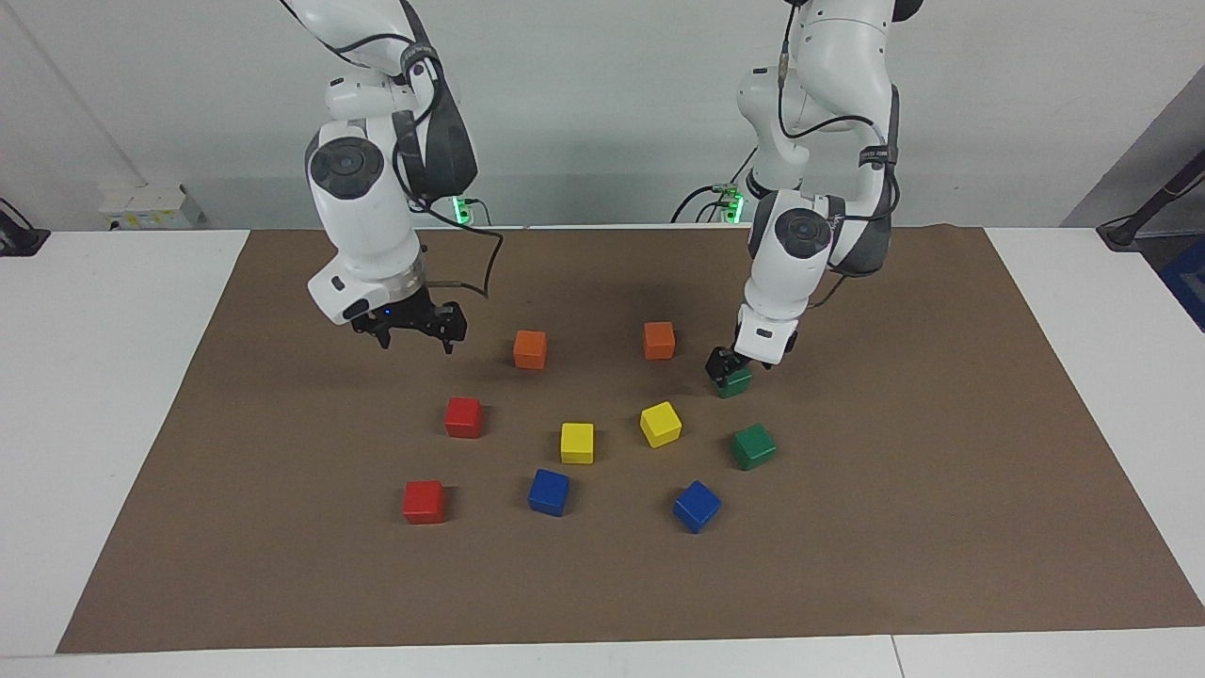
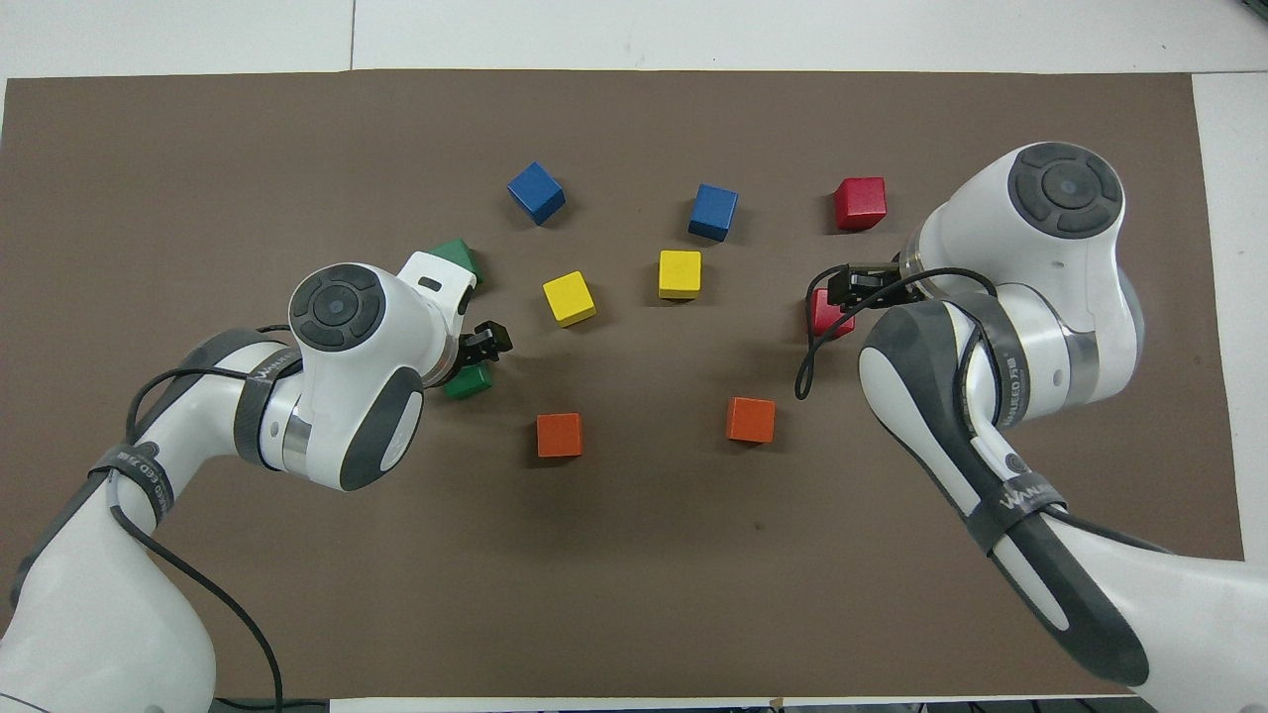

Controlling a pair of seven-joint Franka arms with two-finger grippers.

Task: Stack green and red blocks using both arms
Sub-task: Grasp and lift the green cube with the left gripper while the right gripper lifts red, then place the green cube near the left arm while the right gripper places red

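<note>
My left gripper (image 1: 732,369) is down at the mat, around a dark green block (image 1: 736,383) that sits near an orange cube. In the overhead view this gripper (image 2: 477,358) covers part of that block (image 2: 470,382). The second green block (image 1: 753,446) lies farther from the robots, half hidden by my left hand in the overhead view (image 2: 454,254). My right gripper (image 1: 415,337) is open and hangs above the mat, over the nearer red block (image 1: 464,416). From overhead it (image 2: 842,293) covers part of that block (image 2: 828,319). The other red block (image 1: 424,502) lies farther out, also seen overhead (image 2: 859,202).
Two orange cubes (image 1: 530,348) (image 1: 659,340) lie nearest the robots. Two yellow cubes (image 1: 577,443) (image 1: 660,424) sit mid-mat and two blue cubes (image 1: 549,492) (image 1: 697,506) lie farther out. All rest on a brown mat (image 1: 894,527) on the white table.
</note>
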